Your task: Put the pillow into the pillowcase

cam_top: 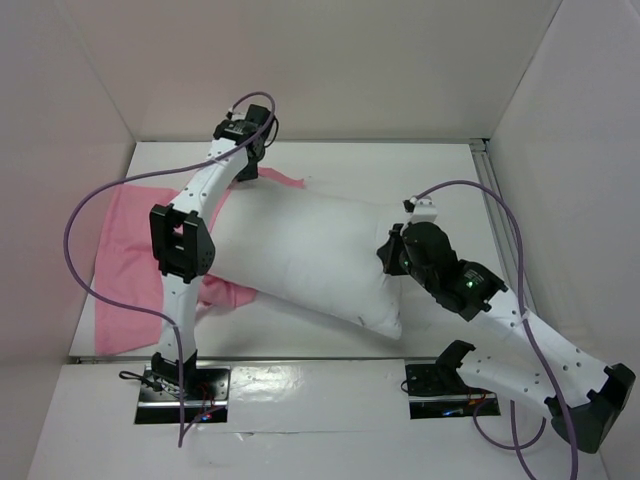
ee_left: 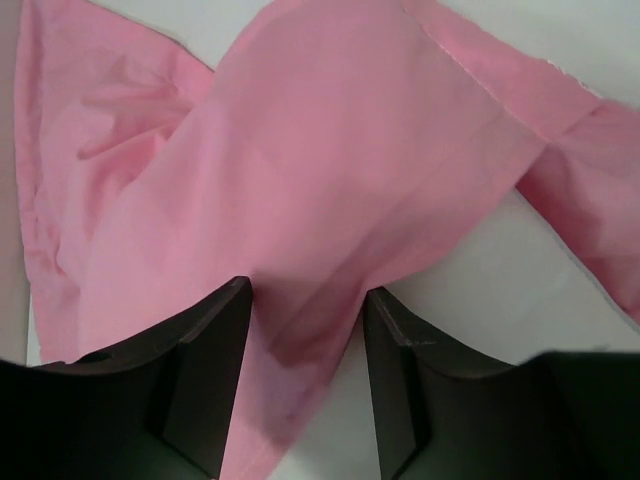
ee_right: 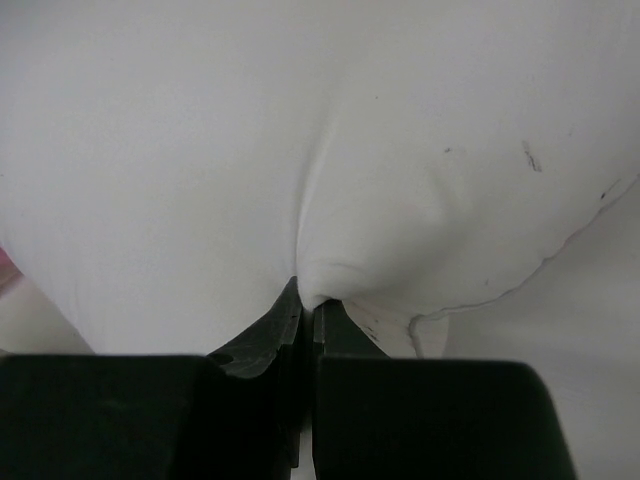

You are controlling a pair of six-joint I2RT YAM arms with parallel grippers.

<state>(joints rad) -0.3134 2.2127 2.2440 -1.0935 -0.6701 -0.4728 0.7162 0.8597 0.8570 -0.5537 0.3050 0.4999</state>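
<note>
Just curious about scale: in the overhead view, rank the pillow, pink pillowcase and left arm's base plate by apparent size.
Largest: pillow.
Then: pillowcase, though the pillow hides part of it.
Smallest: left arm's base plate.

pillow (cam_top: 300,250): soft matt white cloth | pillowcase (ee_left: 330,150): thin matt pink cloth | table (cam_top: 400,165): smooth white

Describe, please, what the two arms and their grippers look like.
Both the left arm and right arm have white links dotted with small dark holes, bulky black joints, and each a purple cable looping alongside. A green light glows on the right arm. The left gripper and right gripper have black, wedge-shaped fingers.
</note>
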